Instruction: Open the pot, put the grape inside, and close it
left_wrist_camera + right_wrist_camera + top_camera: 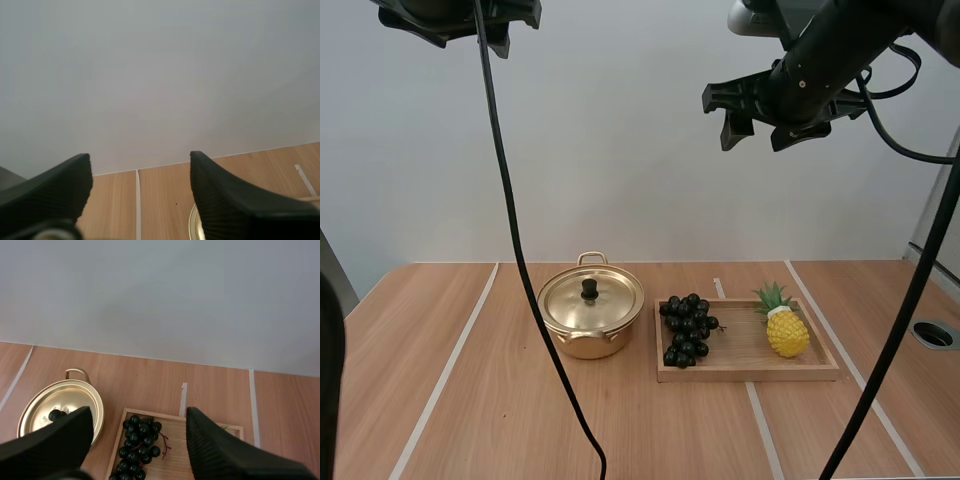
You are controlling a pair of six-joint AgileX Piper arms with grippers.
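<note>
Gold pot (582, 346), lid (608, 304) on; black grapes (687, 330) on tray (748, 372).

This looks like a robotics lab or test cell, not a kitchen. A wooden surface (470, 400) is marked off with white tape lines (450, 370) and backed by a plain white wall (620, 150). The left arm (450, 15) and right arm (820, 60) hang above it. A pot (590, 305) stands beside a tray (750, 370) holding grapes (687, 328) and a pineapple (787, 328), laid out like props.
</note>
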